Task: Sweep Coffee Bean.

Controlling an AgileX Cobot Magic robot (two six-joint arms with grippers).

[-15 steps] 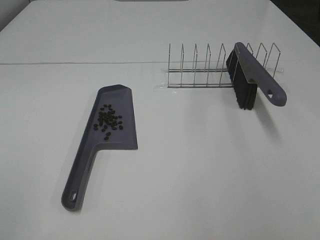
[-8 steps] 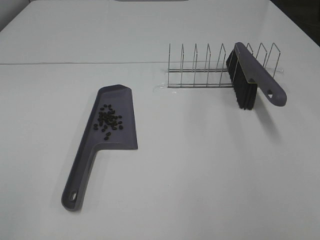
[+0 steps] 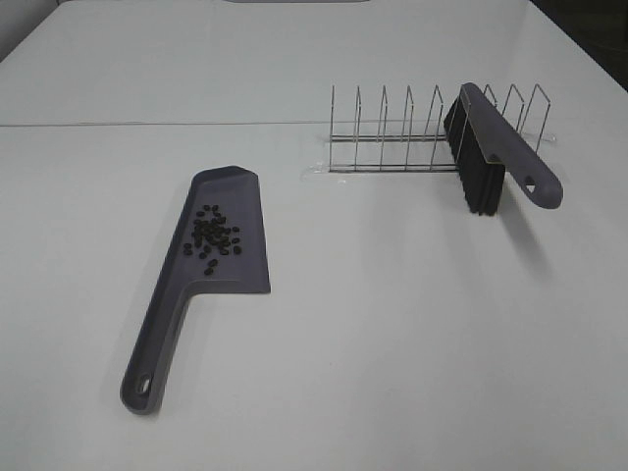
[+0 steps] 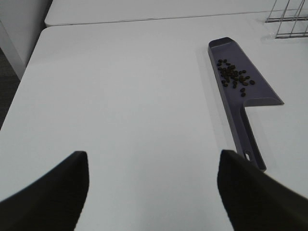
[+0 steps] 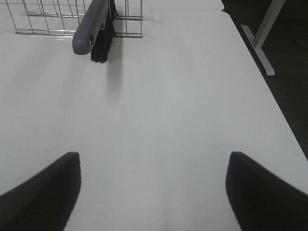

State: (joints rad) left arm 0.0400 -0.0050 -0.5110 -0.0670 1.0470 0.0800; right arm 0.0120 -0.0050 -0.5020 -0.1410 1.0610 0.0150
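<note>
- On the white table (image 3: 392,324), at about 9 o'clock from centre in the high view: a grey dustpan (image 3: 201,278), lying flat, blade toward 12, handle trailing toward 7.
- On the blade, near its middle: the beans (image 3: 212,233), a loose dark cluster, all inside the pan, none seen on the bare table.
- Handle end pierced by a hanging hole, toward 7 o'clock of the blade.
- At about 2 o'clock from centre: a wire rack (image 3: 422,132), upright loops in a row, standing on the table.
- Near the rack's 3 o'clock end: a brush (image 3: 496,155), propped in the rack, black bristles pointing down to the table, grey handle sloping out toward 4 o'clock.
- Brush and dustpan well apart, with bare table between.
- Left gripper (image 4: 153,192): seen only in the left wrist view, two dark fingers (image 4: 53,192) spread wide, nothing between them, over bare table.
- Same view: dustpan (image 4: 240,103) and beans (image 4: 234,77) well clear of the fingers, no contact.
- Right gripper (image 5: 154,192): seen only in the right wrist view, fingers (image 5: 262,192) likewise spread wide, holding nothing, above bare table.
- Same view: brush (image 5: 96,26) and rack (image 5: 43,17) far ahead of the fingers, untouched.
- Neither arm visible in the high view.
</note>
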